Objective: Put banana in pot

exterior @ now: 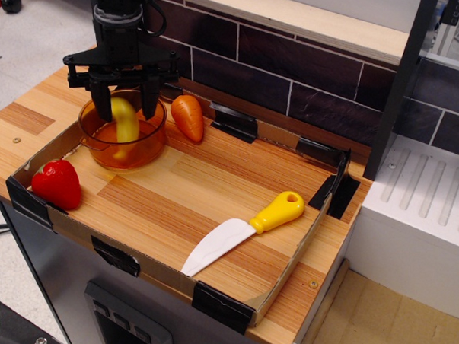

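Now spread wide above the round translucent orange plastic pot, black gripper gripping nothing. Small smooth yellow plastic banana blurred, upright inside pot. Probably light, stiff, slippery; best pinched across the thicker middle.

Banana in pot — carrot just right.

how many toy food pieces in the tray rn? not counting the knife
3: banana in the pot under the gripper, carrot right of the pot by the back wall, strawberry at the front-left corner. The gripper could hide more.
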